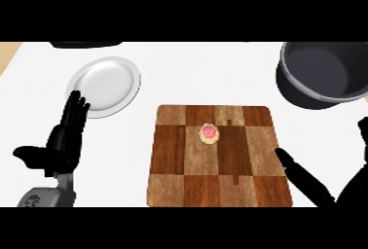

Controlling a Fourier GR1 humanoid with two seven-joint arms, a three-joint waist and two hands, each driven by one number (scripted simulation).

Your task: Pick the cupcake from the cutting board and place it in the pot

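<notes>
Cupcake (209,133) sat mid cutting board (237,185), up-left of the right hand (305,177), fingers straight, holding nothing; closer than the resting left hand (66,136).

- White round plate (106,85), upper left, lying flat on the tabletop.
- White tabletop (208,73), filling most of the view.
- Tan strip (9,53) along the tabletop's far left edge.
- Dark object (86,44) at the top edge, just above the plate, mostly cut off; kind unclear.

Brown chequered cutting board (215,170), pink-topped tan cupcake (209,133), dark grey pot (316,73), white plate (106,85)
</notes>
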